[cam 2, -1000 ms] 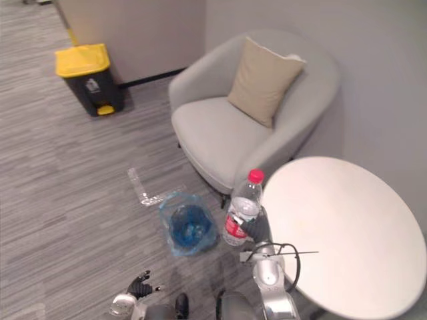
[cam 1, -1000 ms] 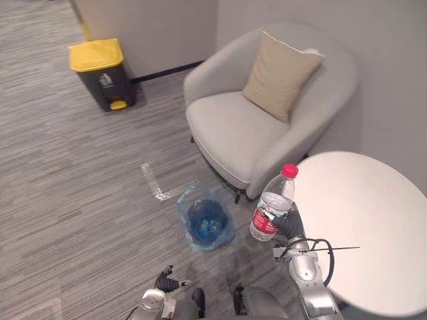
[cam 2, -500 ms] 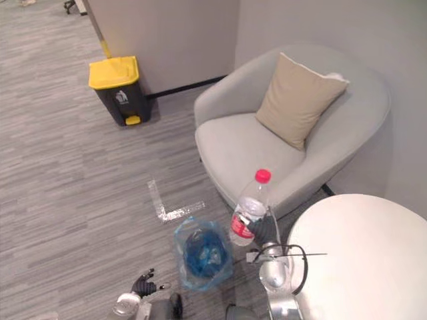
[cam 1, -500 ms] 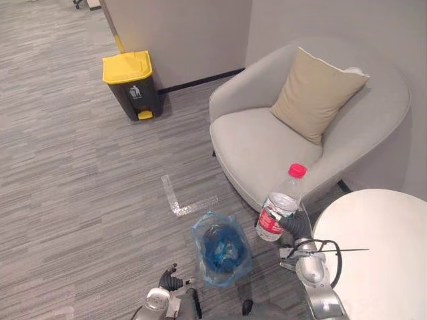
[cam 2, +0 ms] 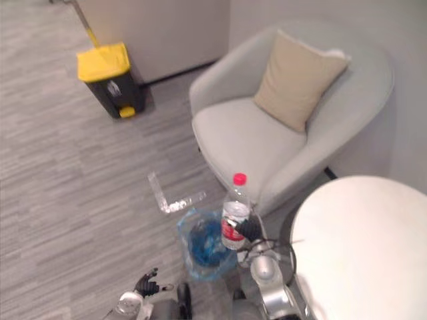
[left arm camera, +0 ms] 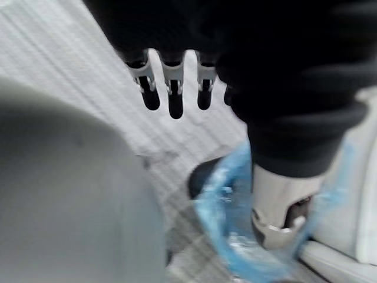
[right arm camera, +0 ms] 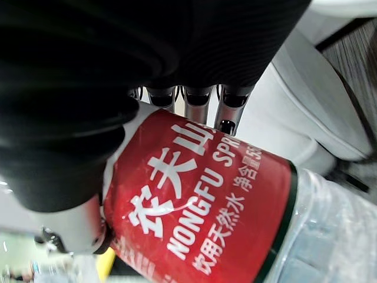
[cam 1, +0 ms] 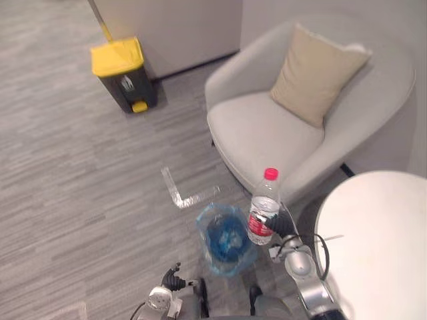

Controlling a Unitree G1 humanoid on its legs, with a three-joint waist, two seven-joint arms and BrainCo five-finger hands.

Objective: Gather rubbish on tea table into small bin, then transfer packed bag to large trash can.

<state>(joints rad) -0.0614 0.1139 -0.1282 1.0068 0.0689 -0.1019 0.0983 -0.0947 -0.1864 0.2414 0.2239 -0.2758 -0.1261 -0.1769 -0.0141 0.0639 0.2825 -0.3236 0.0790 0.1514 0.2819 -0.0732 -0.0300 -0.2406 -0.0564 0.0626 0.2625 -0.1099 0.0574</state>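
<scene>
Right hand (cam 1: 282,226) clamps the bottle (cam 1: 262,212), fingers (right arm camera: 227,109) partly hidden behind it; left hand (cam 1: 175,280) hangs slack

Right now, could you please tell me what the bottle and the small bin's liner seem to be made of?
The bottle looks like thin clear plastic: see-through wall, glossy red label. The liner seems thin blue plastic film: translucent, crinkled, slack around the rim.
</scene>
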